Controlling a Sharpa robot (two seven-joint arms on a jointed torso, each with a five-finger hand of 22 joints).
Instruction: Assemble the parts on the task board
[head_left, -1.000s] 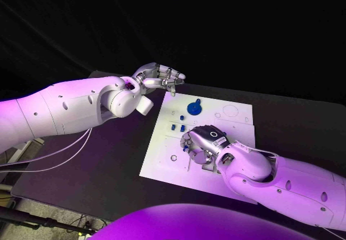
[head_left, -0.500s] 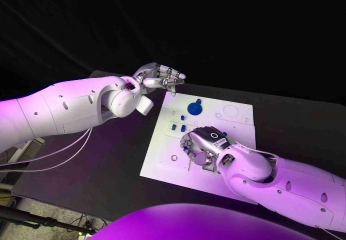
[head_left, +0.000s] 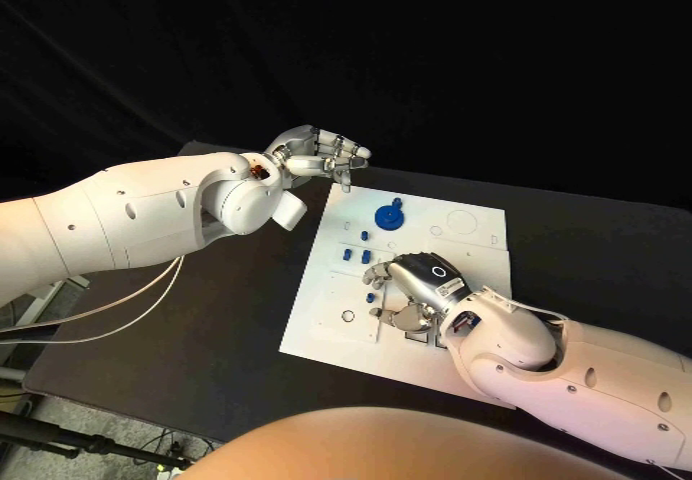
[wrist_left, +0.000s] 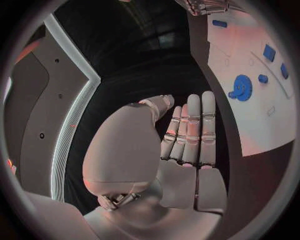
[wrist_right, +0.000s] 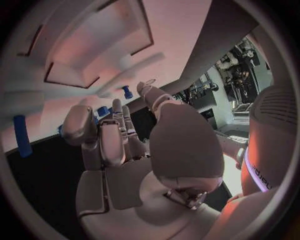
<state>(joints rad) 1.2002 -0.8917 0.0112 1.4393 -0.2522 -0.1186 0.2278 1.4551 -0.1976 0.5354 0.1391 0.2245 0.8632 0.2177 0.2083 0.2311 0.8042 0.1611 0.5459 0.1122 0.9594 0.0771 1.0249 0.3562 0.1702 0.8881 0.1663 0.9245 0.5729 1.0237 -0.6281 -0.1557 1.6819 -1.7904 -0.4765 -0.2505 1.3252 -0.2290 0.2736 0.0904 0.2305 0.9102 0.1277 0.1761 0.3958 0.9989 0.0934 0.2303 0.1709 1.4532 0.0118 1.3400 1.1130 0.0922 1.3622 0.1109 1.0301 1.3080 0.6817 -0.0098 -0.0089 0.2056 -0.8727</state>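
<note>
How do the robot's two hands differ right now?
The left hand hovers off the task board's far corner, over the black table, while the right hand is down over the board among the small blue parts. The left hand's fingers lie straight together, empty; the right hand's curl downward. Both are silver.

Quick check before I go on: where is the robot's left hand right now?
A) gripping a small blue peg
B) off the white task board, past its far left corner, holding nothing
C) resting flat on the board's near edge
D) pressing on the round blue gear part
B: in the head view the left hand hangs beyond the far left corner of the white task board, with nothing in its fingers and clear of the round blue gear part.
</note>
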